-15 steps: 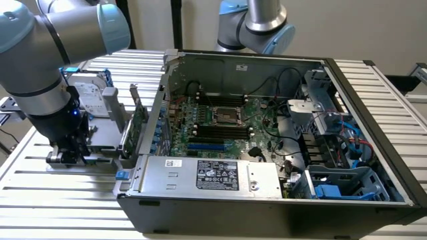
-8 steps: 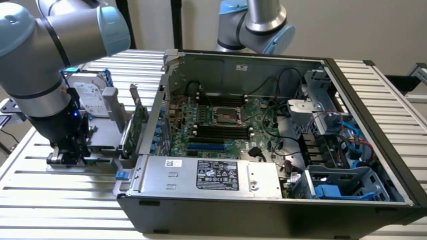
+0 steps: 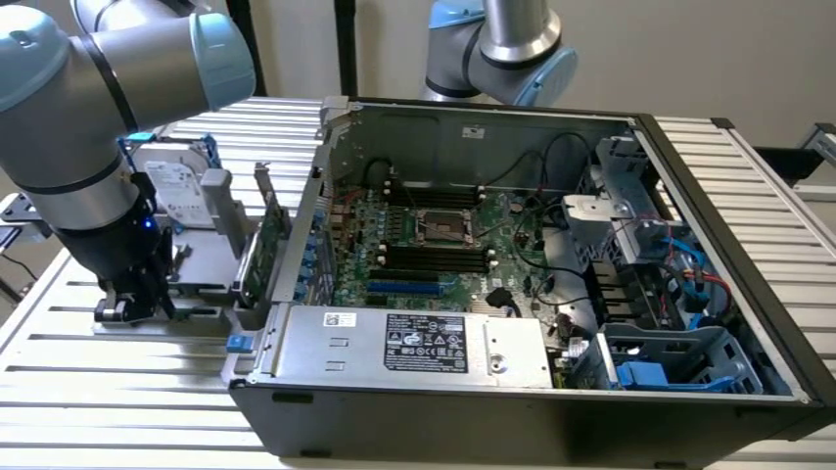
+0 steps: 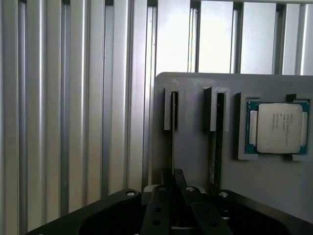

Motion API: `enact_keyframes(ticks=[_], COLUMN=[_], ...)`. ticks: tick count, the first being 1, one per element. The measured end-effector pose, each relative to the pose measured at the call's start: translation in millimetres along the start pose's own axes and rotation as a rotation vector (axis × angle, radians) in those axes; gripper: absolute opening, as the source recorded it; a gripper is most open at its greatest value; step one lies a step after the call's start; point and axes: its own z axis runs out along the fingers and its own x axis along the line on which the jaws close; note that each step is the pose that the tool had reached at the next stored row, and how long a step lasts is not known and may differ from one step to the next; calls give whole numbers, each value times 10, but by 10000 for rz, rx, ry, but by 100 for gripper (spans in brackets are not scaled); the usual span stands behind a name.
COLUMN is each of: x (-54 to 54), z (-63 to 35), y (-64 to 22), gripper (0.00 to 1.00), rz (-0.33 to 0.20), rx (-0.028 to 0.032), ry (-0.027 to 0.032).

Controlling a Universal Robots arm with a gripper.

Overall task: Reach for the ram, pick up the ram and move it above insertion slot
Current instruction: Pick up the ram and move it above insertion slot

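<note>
The ram (image 4: pixel 172 139) stands on edge in a slot of the grey holder plate (image 4: pixel 190 152), so I see it as a thin dark strip. My gripper (image 4: pixel 172 172) sits over its near end, fingers drawn together on either side of it. In the exterior view the gripper (image 3: pixel 131 305) is low over the holder (image 3: pixel 196 315), at the left of the open computer case (image 3: pixel 523 411). The black memory slots (image 3: pixel 425 259) lie on the motherboard inside the case.
A second stick (image 4: pixel 215 142) stands in the neighbouring holder slot, and a processor chip (image 4: pixel 279 128) lies beside it. A hard drive (image 3: pixel 176 186) and a green expansion card (image 3: pixel 268 245) stand between my arm and the case wall. A second arm (image 3: pixel 503 49) stands behind the case.
</note>
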Motion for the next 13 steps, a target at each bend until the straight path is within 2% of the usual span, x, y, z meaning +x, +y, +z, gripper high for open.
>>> enact_keyframes(ticks=[5,13], x=[0,1], z=[0,0], y=[0,0], gripper=[13,13], rz=[34,471], rx=[1,-1], ry=[-1,-15])
